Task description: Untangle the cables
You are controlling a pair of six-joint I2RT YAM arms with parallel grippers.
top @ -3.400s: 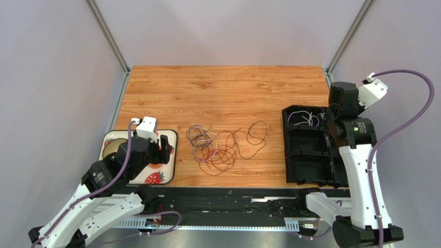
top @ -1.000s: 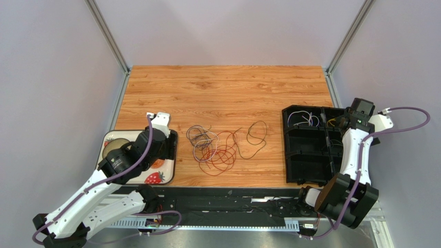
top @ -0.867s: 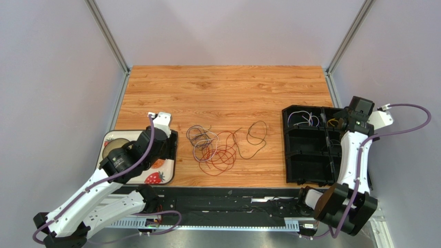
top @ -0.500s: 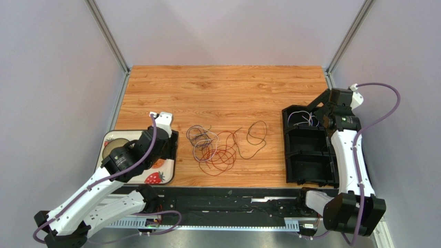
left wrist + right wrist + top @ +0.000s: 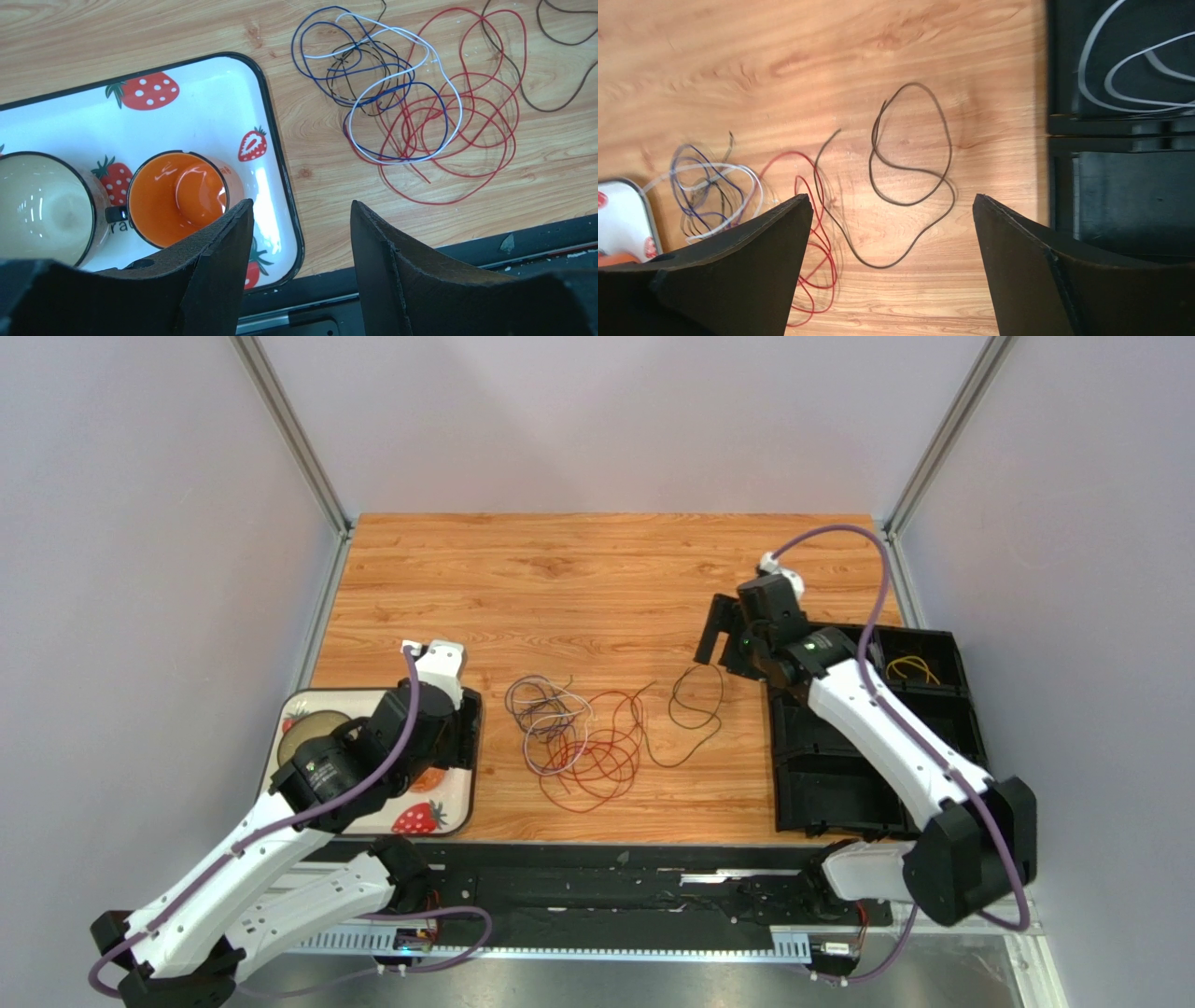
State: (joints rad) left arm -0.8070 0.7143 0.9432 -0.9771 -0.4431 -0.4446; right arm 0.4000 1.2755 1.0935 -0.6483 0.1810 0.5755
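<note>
The right claw (image 5: 892,210), open and empty, is being held above the dark cable (image 5: 906,169) beside the tangled cables (image 5: 582,735) on the surface (image 5: 561,574), probably as the easiest pick, while the left claw (image 5: 298,210) is being held open, empty, over the tray (image 5: 277,161).

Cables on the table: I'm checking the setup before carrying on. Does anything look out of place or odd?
Only the expected mess: red, blue, white and dark cables lie knotted mid-table, a dark cable trailing off beside them. The strawberry tray with two cups seems unrelated to this job. Nothing spilled or damaged.
</note>
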